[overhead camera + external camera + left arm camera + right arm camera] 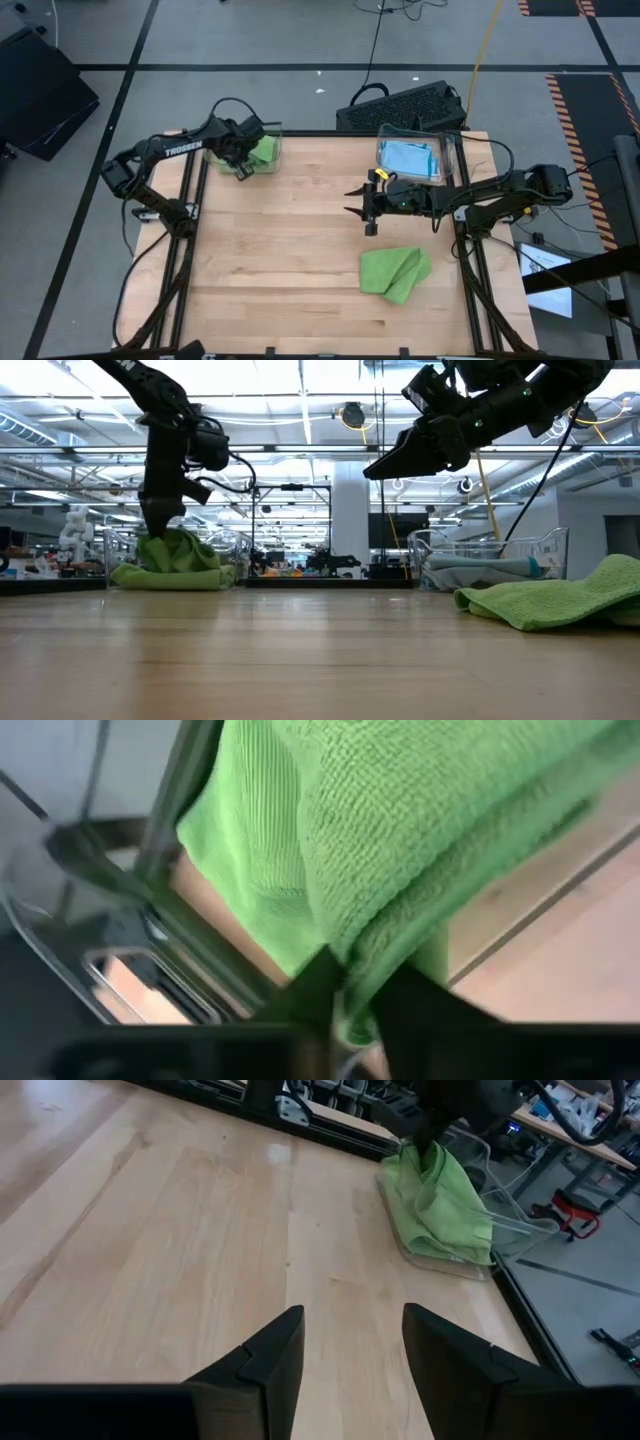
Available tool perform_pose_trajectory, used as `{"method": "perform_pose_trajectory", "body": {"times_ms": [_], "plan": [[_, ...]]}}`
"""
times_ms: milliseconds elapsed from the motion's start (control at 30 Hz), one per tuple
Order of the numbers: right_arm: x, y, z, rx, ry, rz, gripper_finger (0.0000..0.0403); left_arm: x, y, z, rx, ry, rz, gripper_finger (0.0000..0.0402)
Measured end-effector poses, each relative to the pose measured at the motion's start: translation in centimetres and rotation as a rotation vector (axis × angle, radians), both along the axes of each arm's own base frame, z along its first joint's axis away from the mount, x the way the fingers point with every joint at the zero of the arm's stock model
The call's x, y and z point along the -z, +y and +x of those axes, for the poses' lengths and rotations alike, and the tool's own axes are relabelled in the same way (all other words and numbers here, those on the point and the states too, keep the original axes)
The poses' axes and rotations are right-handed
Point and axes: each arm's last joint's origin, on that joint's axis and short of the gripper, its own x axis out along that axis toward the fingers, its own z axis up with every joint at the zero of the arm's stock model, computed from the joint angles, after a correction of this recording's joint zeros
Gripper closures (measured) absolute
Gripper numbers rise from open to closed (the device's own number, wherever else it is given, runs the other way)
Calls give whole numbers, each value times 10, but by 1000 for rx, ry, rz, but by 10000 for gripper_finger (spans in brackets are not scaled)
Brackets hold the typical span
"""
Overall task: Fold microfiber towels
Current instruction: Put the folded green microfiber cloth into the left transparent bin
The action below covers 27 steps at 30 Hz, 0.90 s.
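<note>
Left tool (243, 160) down at the bench's (280, 250) ten o'clock corner, inside a clear bin (274, 135); fingers (320, 990) pinched on a fold of the green towel in the bin (263, 150), as the left wrist view confirms, with pile bunched between the two dark tips. Low view: same towel heaped under that tool, a peak drawn up into the grip.

Right tool (365, 208) hanging above bench centre, slightly toward two o'clock, well clear of the surface in the low view. Fingers (270, 1360) parted, nothing between them; bare wood visible through the gap.

Second green towel (394, 271) lying loose and rumpled on the bench at about five o'clock, apart from both tools. Blue towels (410, 158) resting in a second clear bin (448, 150) at one o'clock, just beyond the right tool.

Handling, as judged: light, soft, limp cloth, with no stiffness to hold a shape when lifted; bound to drape and trail from any single pinch point. Looped pile likely to grip the finger pads well, so slip unlikely; snagging on the bin wall the likelier fault on withdrawal. Nothing fragile.

Recommended hold: a corner or hemmed edge, not a mid-cloth fold, so the towel hangs open and spreads flat on the bench. Present pinch appears to sit on a bunched fold; corner not identifiable from these views. A second hold at the neighbouring corner by the free right tool advisable before any fold is laid.
</note>
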Motion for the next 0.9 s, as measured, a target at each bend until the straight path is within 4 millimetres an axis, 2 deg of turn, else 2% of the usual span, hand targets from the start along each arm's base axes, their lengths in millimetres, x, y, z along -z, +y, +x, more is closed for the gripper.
{"method": "perform_pose_trajectory", "body": {"times_ms": [67,100,300,500,633,733,900], "plan": [[0,0,0,0,0,-1,241,0,0,1,58,35,12,384],[0,0,0,0,0,-1,241,-1,0,1,82,59,28,387],[0,0,0,0,0,-1,241,-6,0,4,274,354,201,395],[-1,0,0,1,-11,-1,241,-12,-1,16,386,542,373,397],[-1,0,0,2,-11,1,241,-12,-13,24,496,594,356,398],[-1,0,0,2,-9,2,241,-9,-19,25,540,528,286,379],[-1,0,0,2,-9,2,241,-8,-24,18,545,569,210,310]]}}
